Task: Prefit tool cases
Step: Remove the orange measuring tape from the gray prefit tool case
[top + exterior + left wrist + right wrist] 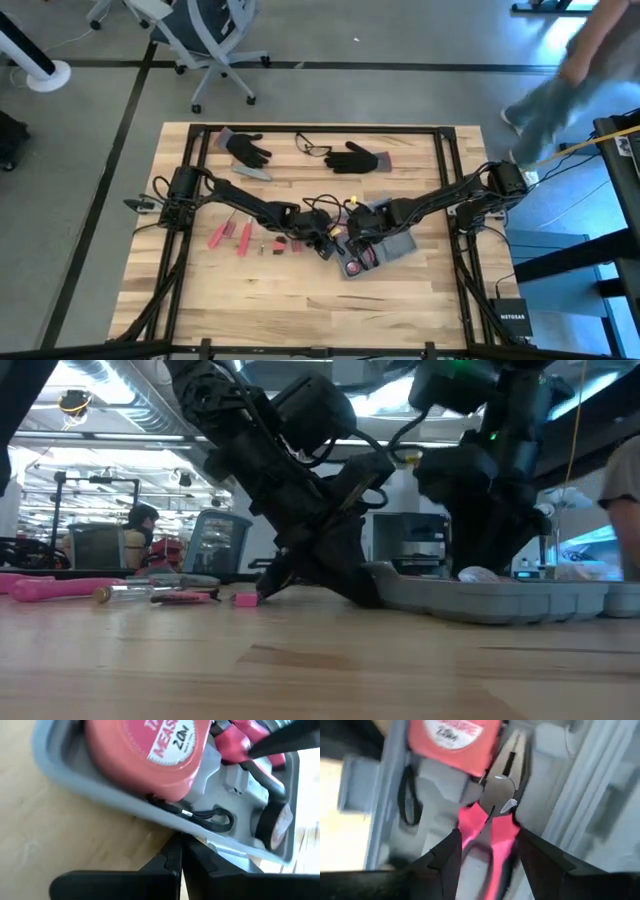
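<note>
The grey-blue tool case (392,247) lies open on the table's middle, its moulded tray (235,785) holding a red tape measure (150,750) and a black tape roll (275,822). My left gripper (181,851) is shut, with its tips at the case's left rim. My right gripper (490,852) hovers over the tray and is part open around red-handled pliers (495,800). In the low view the case (490,598) rests flat on the wood. Loose red-handled tools (232,237) lie to the left of the case. My left gripper's shut fingertips (175,845) meet the outer wall of the case's rim (150,812) at its left end. They slant down from the table's left, at table height. The case stays on the table. My right gripper is open about the pliers' two red handles (470,827), one finger outside each handle, coming from above along the tool. The grey jaws (507,775) point away from the fingers, over the tray beside the tape measure. Whether the pliers rest in the tray, I cannot tell.
Two black gloves (247,150) (355,158) and a pair of safety glasses (312,148) lie near the far edge. A person (565,80) walks past the table's far right corner. An office chair (205,40) stands beyond the far edge. Bare wood shows along the near edge.
</note>
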You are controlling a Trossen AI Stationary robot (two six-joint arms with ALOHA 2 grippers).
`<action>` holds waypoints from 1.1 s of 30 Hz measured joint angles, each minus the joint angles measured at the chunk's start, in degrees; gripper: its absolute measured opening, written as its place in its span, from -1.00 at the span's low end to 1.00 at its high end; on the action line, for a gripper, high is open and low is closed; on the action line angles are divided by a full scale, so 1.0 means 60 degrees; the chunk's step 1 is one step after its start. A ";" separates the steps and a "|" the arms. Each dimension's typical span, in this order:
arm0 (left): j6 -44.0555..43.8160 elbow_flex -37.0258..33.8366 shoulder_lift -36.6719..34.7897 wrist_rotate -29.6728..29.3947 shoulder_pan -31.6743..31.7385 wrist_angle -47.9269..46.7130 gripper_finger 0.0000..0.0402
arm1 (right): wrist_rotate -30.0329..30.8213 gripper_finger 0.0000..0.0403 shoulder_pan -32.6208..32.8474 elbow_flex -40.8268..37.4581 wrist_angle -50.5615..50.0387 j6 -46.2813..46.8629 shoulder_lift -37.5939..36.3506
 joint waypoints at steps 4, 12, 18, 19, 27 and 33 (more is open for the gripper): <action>-0.0070 0.0000 0.0000 -0.0044 0.0010 0.0004 -1.00 | 0.0497 -0.09 -0.0021 0.0517 -0.0407 -0.0380 -0.0451; -0.0072 0.0000 0.0000 -0.0020 0.0001 -0.0056 -1.00 | 0.0185 -0.09 0.0644 0.0763 -0.0485 0.1052 -0.0254; -0.0113 -0.0004 0.0000 -0.0006 -0.0057 -0.0079 -1.00 | 0.0312 -0.09 0.0855 0.0767 -0.0329 0.1454 0.0522; -0.0126 -0.0004 0.0000 0.0004 -0.0058 -0.0083 -1.00 | 0.0325 -0.09 0.0854 0.0767 -0.0316 0.1468 0.0665; -0.0413 -0.0011 0.0000 0.0150 -0.0076 -0.0087 -1.00 | 0.0574 -0.09 0.0854 0.0818 -0.0066 0.1584 0.1426; -0.0453 -0.0025 0.0000 0.0103 -0.0218 0.0015 -1.00 | 0.0535 -0.09 0.0642 0.0932 -0.0197 0.1768 0.1298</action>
